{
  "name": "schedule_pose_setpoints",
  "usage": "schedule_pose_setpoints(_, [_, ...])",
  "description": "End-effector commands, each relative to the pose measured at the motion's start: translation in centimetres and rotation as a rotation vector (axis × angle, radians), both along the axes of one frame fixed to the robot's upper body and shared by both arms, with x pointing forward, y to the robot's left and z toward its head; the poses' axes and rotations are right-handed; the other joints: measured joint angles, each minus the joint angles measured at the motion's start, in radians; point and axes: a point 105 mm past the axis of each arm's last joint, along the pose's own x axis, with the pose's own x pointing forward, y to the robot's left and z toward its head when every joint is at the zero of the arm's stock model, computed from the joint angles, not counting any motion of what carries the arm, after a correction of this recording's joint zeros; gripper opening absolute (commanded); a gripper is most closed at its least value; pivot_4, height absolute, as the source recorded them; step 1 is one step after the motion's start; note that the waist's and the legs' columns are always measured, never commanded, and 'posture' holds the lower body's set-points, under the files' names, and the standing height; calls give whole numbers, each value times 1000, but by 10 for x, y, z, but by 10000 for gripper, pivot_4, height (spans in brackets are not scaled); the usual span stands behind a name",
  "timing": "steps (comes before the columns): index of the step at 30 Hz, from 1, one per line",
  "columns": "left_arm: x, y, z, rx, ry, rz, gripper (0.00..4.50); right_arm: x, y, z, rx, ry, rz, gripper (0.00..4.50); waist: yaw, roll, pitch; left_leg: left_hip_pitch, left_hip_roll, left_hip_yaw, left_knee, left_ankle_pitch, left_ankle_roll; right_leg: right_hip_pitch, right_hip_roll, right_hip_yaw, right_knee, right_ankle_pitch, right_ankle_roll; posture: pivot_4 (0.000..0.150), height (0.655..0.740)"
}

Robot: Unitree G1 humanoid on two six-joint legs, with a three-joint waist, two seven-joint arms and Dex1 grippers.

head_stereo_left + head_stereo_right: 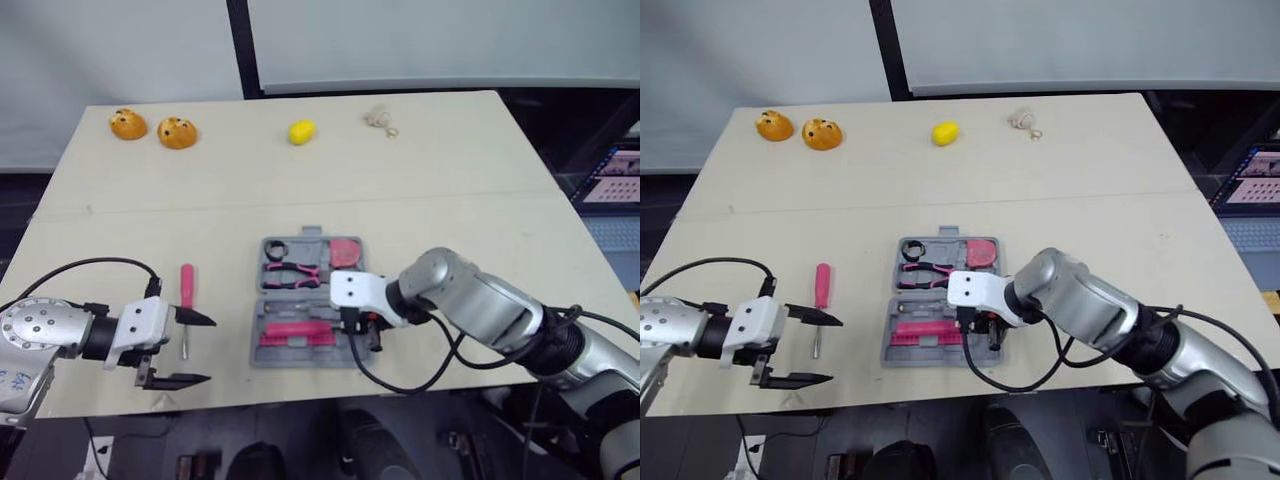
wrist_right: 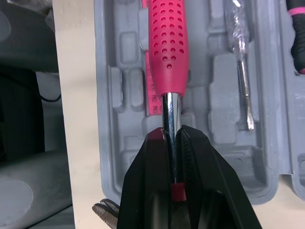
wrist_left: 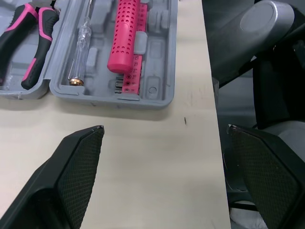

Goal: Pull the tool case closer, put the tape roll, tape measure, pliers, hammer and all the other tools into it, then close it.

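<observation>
- The tool case [image 1: 290, 353] is seen lying open and flat on the worktop [image 1: 450, 200], near the front edge; the pulling-closer step is judged done.
- In the far half of the case, one tape roll [image 1: 276, 247], one pair of pliers [image 1: 290, 272] and one tape measure [image 1: 347, 252] are already stowed.
- In the near half, one clear-handled screwdriver [image 2: 238, 28] and one red strip of bits [image 3: 131, 81] are seated.
- The one hammer [image 2: 169, 43] lies along the near half with its pink handle over its recess. Its bare metal shaft is clamped between the fingers of the right hand [image 2: 171, 143]. Whether it is fully seated cannot be told, and its head is hidden by the hand.
- One red-handled screwdriver [image 1: 186, 285] is left outside, on the worktop just to the left of the case.
- The left hand [image 1: 203, 350] is held with its fingers spread wide and nothing between them, near the front edge, just beside that screwdriver.
- Left to do, as judged: the hammer is to be released, the red-handled screwdriver is to be placed in the case, and the case is to be closed.
- Along the far edge, well apart from the case, two orange round things [image 1: 128, 124], one yellow thing [image 1: 302, 131] and one small beige knotted thing [image 1: 380, 119] are counted; none is taken for a tool.
</observation>
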Motion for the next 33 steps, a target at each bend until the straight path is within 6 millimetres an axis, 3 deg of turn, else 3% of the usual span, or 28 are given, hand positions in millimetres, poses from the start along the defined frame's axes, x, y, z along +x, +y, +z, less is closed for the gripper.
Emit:
schedule_pose_setpoints(1, [2, 8, 5, 24, -38, 23, 45000, 3, 6, 5, 1, -48, 35, 230, -3, 0, 0, 0, 0, 0, 0, 0, 0, 0, 0, 0, 0, 0, 0, 1500, 7400])
schedule_pose_setpoints(19, [14, 12, 10, 16, -67, 55, 45000, 26, 23, 3, -13, -87, 34, 230, -12, 0, 0, 0, 0, 0, 1, 0, 0, 0, 0, -1, 1, 0, 0, 1500, 7400])
schedule_pose_setpoints(33, [16, 11, 11, 10, -83, 64, 45000, 16, 32, -7, -19, -74, 105, 230, -32, 0, 0, 0, 0, -1, 1, 0, 0, 0, 0, -1, 3, 0, 0, 1500, 7400])
